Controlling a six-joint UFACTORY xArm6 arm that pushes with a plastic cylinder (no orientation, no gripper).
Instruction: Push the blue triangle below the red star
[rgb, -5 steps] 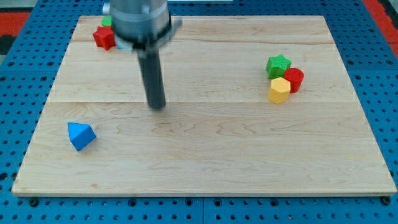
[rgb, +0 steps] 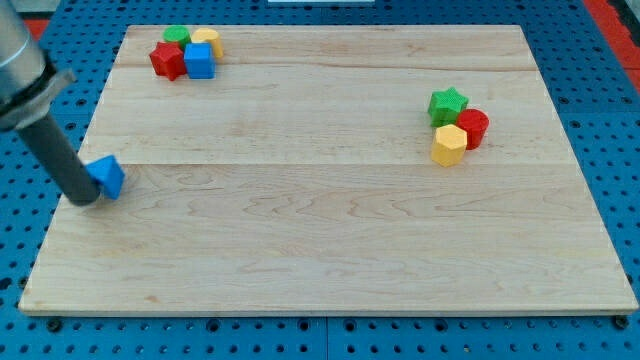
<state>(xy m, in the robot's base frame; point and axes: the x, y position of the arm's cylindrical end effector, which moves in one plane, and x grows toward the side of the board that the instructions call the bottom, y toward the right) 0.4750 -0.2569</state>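
Observation:
The blue triangle lies near the board's left edge, about halfway down. My tip touches it on its left and slightly lower side. The red star sits at the view's top left, well above the triangle and a little to its right. It is packed with a green block, a yellow block and a blue cube.
At the view's right a green star, a red block and a yellow hexagonal block sit together. The wooden board ends close to my tip on the left.
My tip has swung from the upper middle of the board to the left edge. The blue triangle has moved up and slightly left. The blocks beside the red star have come into view.

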